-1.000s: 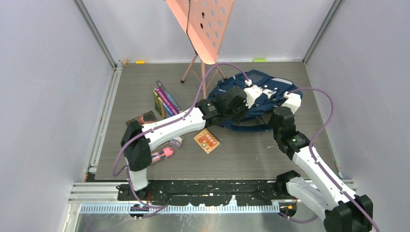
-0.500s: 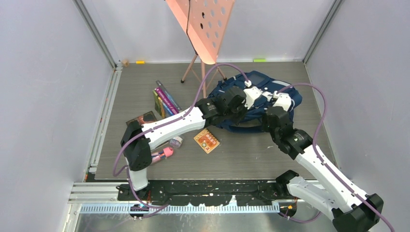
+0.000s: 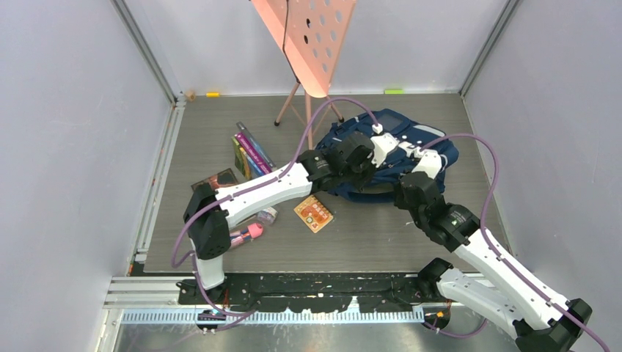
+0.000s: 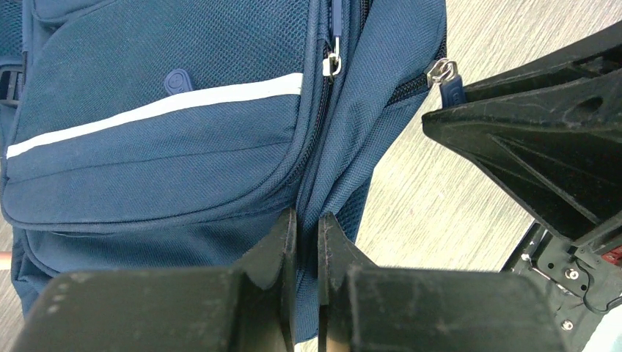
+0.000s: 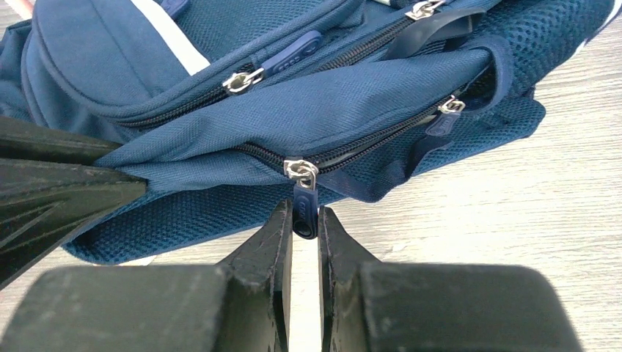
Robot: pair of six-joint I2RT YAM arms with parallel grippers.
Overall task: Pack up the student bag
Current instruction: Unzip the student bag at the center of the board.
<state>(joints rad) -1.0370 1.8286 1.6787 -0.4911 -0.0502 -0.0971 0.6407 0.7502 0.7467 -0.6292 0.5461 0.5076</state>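
The student bag (image 3: 400, 119) lies slumped on the desk (image 3: 381, 227) towards the far right corner. It is navy woven fabric with mesh side panels, a pale reflective stripe (image 4: 154, 110) across its front pocket and silver zip sliders. The left fingers (image 4: 275, 249) are pressed almost together, pinching a fold of the bag's fabric beside a zip seam. The right fingers (image 5: 277, 235) are nearly closed on the dark blue zipper pull (image 5: 304, 209) hanging from the lower zip at the bag's near side. That zip gapes slightly further along.
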